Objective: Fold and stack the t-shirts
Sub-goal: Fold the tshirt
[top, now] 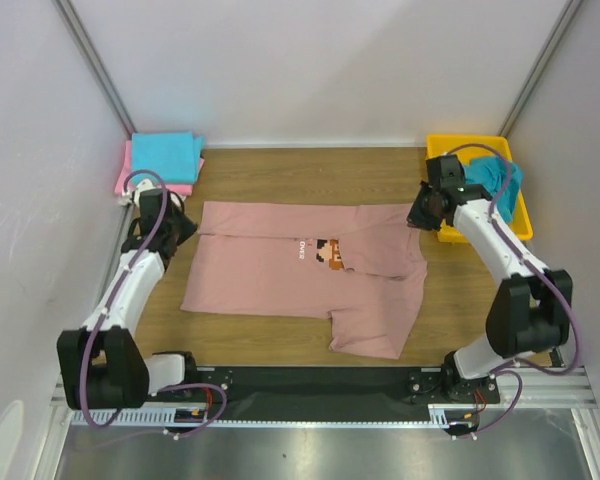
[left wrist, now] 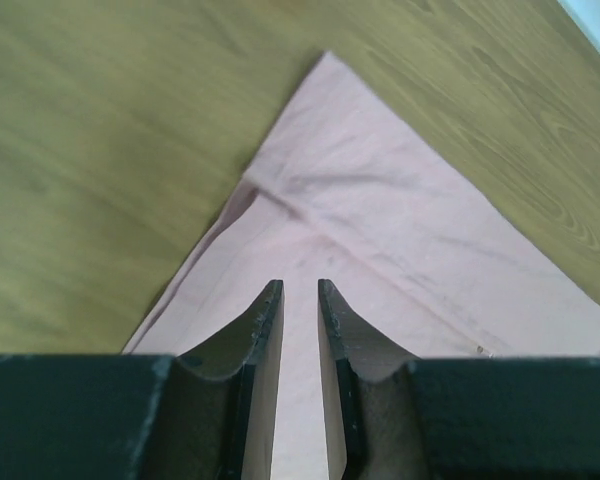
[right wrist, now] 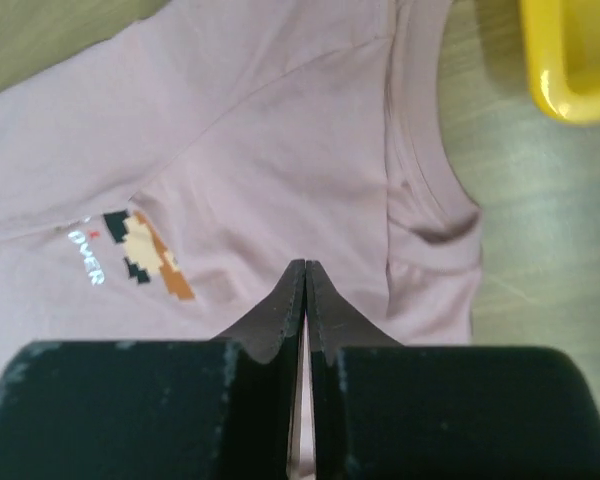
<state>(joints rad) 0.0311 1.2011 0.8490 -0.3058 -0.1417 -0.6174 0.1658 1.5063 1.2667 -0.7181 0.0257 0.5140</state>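
A dusty-pink t-shirt [top: 300,275] with a small pixel-figure print [top: 327,254] lies partly folded across the middle of the wooden table. My left gripper [top: 180,226] hovers over its far-left corner. In the left wrist view the left gripper [left wrist: 300,285] is slightly open, with only the shirt [left wrist: 400,220] lying below. My right gripper [top: 418,214] is at the shirt's far-right edge. Seen from the right wrist, the right gripper [right wrist: 306,263] is shut and empty above the shirt [right wrist: 260,130], between the print [right wrist: 140,250] and the collar [right wrist: 420,170].
Folded teal [top: 166,156] and bright pink [top: 130,180] t-shirts are stacked at the back left. A yellow tray [top: 458,142] at the back right holds a crumpled teal t-shirt [top: 502,180]. White walls close in the sides and back.
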